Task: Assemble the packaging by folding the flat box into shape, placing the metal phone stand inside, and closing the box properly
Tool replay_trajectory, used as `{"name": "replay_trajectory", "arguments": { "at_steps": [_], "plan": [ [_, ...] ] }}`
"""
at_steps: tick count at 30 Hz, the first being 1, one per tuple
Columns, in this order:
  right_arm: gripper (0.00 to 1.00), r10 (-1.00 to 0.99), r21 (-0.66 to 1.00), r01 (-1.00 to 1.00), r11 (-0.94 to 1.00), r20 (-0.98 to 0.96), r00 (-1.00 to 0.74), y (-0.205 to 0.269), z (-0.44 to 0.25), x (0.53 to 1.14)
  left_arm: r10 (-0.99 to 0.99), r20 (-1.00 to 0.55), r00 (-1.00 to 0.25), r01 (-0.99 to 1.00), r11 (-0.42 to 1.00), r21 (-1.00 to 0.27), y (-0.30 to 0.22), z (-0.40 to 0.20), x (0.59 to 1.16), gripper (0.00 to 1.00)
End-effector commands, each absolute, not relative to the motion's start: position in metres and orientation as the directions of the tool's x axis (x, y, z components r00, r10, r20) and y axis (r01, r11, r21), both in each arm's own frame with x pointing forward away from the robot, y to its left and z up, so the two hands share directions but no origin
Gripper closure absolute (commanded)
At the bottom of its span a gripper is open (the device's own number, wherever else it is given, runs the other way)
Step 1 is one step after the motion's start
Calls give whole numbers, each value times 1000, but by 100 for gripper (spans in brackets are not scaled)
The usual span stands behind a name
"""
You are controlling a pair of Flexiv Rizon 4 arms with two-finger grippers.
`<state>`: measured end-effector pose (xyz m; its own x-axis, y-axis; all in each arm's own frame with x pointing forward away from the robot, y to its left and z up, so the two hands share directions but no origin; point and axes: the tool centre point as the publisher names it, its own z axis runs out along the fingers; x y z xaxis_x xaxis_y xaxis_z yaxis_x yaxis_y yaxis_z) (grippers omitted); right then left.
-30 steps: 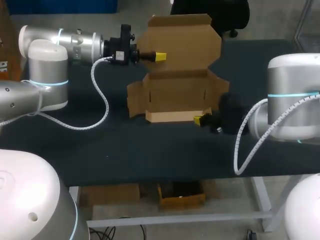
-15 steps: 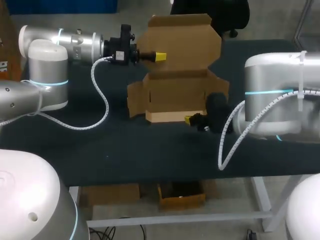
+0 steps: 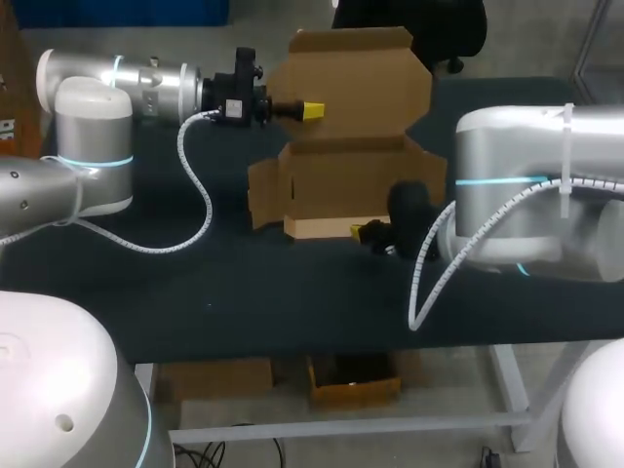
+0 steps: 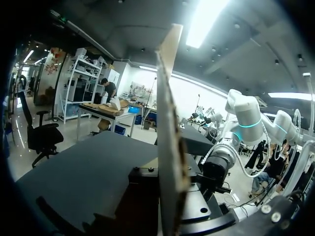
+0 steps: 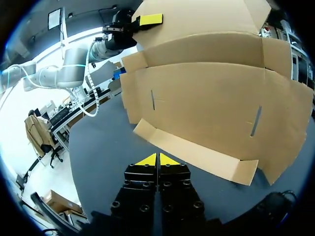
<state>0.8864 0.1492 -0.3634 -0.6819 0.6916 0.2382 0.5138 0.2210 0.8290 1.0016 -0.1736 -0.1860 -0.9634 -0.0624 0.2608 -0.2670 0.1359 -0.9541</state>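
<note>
At the table's (image 3: pixel 244 292) left side, the left arm (image 3: pixel 146 83) lies level above the dark top, and a white cable (image 3: pixel 195 185) loops down from its wrist. The left gripper (image 3: pixel 310 110) meets the upright lid (image 3: pixel 356 73) of the box (image 3: pixel 346 175) near the lid's left edge. One yellow tip lies flat on the front face and the other is hidden behind the card. From the left wrist the lid (image 4: pixel 170 147) is seen edge-on, running straight down into the gripper with black parts on either side, so the fingers are clamped on it.

Mid-table sits the box, brown card, half formed. Below the lid is the back wall, with side flaps (image 3: pixel 263 200) splayed outward at both ends and two thin slits (image 5: pixel 152 100) cut in the card. A pale front flap (image 3: pixel 327 227) lies forward on the table at the base.

Right of that, the right gripper (image 3: pixel 359 232) is low over the table, just at the front flap's right end. From its own wrist the two yellow tips (image 5: pixel 149 160) are pressed together with nothing between them. They point at the flap's (image 5: pixel 192 152) long edge and are near it, but whether they touch it I cannot tell. The right arm (image 3: pixel 526 175) comes in level from the right, with a second cable (image 3: pixel 429 283) hanging in a loop beneath it.
</note>
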Motion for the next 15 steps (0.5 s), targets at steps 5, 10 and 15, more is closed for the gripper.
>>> {"name": "replay_trajectory", "arguments": {
  "at_steps": [5,10,15],
  "plan": [
    [100,731,855,488,176,218,-646,158,-384,900,-59,261,-964,-267,135,-954,-173,-187,1002,100],
    [100,734,862,479,168,216,-644,159,-387,902,-59,261,-964,-267,135,-954,-173,-187,1002,100],
    [100,737,860,481,171,213,-642,160,-395,908,-59,261,-964,-267,135,-954,-173,-187,1002,100]
  ]
}}
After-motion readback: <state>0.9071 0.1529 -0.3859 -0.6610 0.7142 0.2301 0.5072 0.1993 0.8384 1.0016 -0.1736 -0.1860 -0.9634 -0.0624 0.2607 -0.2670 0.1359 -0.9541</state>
